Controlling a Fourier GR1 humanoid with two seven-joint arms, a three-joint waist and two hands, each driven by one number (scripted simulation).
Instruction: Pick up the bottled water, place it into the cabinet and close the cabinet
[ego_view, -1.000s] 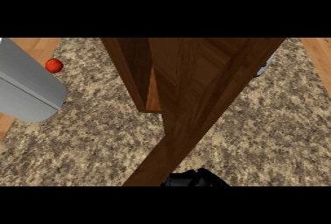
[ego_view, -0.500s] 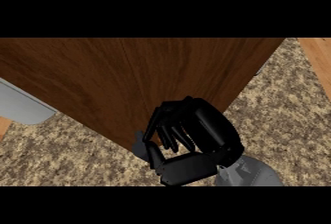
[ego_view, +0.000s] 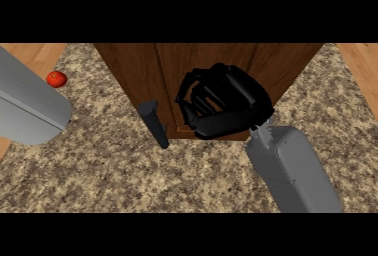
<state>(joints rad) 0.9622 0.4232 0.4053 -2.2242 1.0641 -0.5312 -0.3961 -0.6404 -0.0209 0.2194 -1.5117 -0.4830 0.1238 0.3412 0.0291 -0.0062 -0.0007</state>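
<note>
From my station I saw the cabinet (ego_view: 221, 65) as dark brown wood with vertical grain, standing on a speckled tan stone counter (ego_view: 111, 175), with its front face shut as far as I could judge. A slim dark handle (ego_view: 153, 122) stuck out at its lower left. The right hand (ego_view: 221, 102), glossy black on a smooth grey forearm, lay against the wood with fingers curled, holding nothing I could see. The bottled water did not show; I could not tell where it was. A grey standing object crossed the left edge, beside a small red ball-shaped thing (ego_view: 56, 78).
</note>
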